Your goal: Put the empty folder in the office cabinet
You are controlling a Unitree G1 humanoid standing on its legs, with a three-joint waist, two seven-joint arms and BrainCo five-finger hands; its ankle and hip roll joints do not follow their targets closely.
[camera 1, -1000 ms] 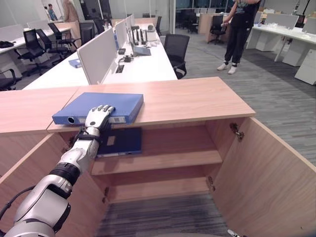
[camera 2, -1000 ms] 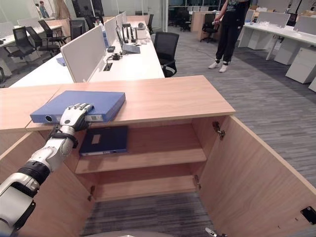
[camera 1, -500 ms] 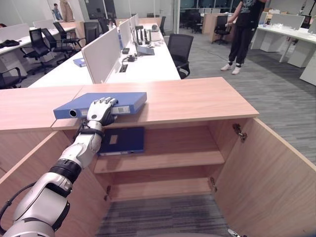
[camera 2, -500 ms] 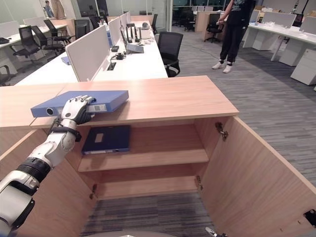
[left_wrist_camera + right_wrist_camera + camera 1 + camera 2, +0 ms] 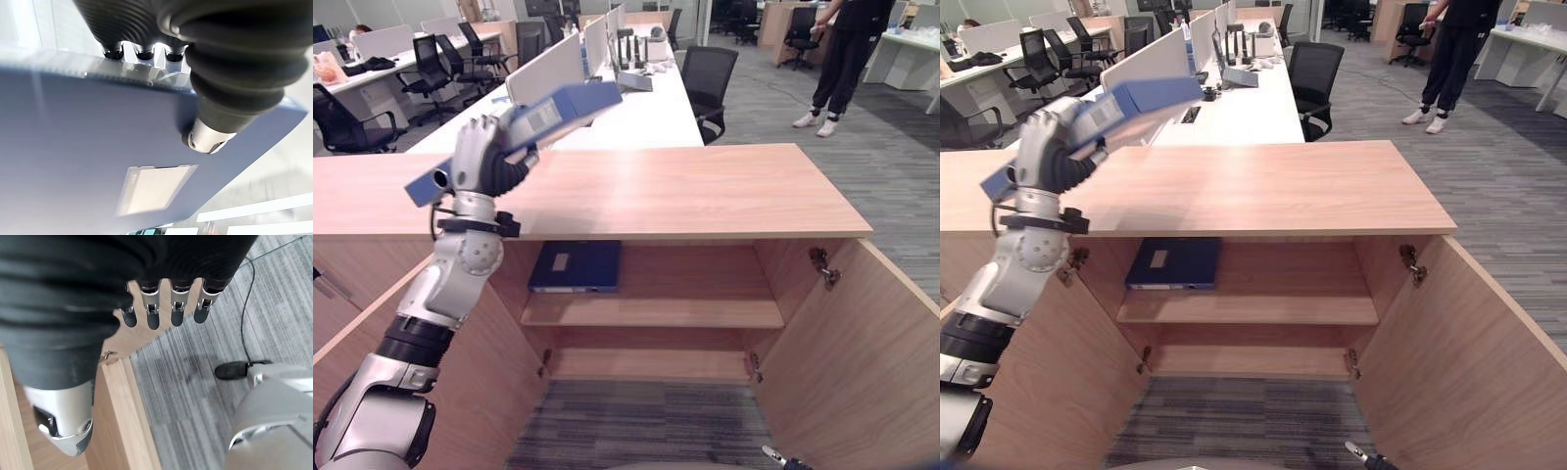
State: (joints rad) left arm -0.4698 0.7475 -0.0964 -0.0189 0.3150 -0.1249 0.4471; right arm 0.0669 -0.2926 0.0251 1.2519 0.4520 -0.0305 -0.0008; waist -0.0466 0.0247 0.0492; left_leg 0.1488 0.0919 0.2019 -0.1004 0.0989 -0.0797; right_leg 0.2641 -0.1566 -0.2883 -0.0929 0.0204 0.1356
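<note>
A silver-grey jointed robot arm (image 5: 440, 294) with black bands, lower left of frame, ends in a dark ribbed-cuffed, silver-fingered left hand (image 5: 478, 157).

Our left hand (image 5: 481, 157) now holds the blue folder (image 5: 548, 113) tilted in the air at the frame's upper left, lifted off the cabinet top (image 5: 685, 191) where it lay flat before.

A dark blue binder (image 5: 575, 266) is lying flat on an upper shelf. Behind the wooden unit, a row of white desks (image 5: 636, 103) with partition screens (image 5: 544, 72) is stretching away, black office chairs (image 5: 709, 78) standing alongside. A person in dark clothes and white shoes (image 5: 835, 59) is standing on the grey striped carpet (image 5: 871, 157) at the far right.
</note>
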